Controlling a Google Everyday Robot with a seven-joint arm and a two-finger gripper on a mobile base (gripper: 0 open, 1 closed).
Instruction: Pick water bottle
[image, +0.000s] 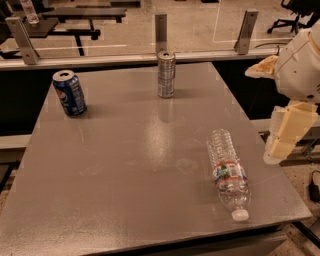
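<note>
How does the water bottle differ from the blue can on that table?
The water bottle lies on its side, front right; the blue can stands upright, far left. The bottle is clear, capped and longer; the can is opaque and shorter. Both rest on the grey table, untouched; the gripper hangs beyond its right edge.

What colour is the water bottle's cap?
White cap on the water bottle, camera view; the gripper hangs beyond the table's right edge.

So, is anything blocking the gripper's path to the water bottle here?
Nothing visible. The gripper hangs past the right edge of the table, beside the water bottle lying on its side. The blue can and silver can stand far back, out of the way.
</note>
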